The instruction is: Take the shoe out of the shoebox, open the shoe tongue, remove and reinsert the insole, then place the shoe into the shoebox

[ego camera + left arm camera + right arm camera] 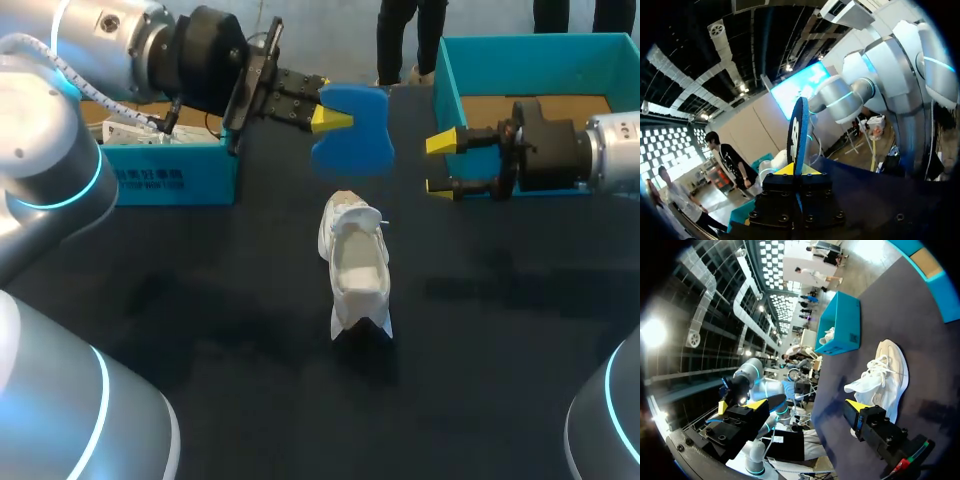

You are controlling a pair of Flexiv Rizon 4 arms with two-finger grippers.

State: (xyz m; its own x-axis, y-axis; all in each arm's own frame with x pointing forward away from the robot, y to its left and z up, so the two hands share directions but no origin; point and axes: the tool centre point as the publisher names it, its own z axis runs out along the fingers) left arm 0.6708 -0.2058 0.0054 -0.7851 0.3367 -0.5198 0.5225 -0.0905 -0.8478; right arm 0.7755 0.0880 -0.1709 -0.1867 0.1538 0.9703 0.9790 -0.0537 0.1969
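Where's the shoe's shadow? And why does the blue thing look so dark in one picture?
Head view: the white lace-up shoe throws a black shadow onto the dark table at its near end; the blue foam insole looks bright. Left wrist view: the left tool holds that insole nearly edge-on, and its visible face is itself black, with a white logo.

Bright blue insole [352,125], vivid against the near-black table [200,300]! The shoe [355,262] is white, laces too, with a beige toe. Yellow tips on the left gripper [335,118] and right gripper [440,163], bodies matte black. Teal shoebox [520,45], brown floor inside; second box [170,175] teal with dark lettering. Left arm [40,120] and right arm [615,145] silver-grey, the left ringed in glowing cyan
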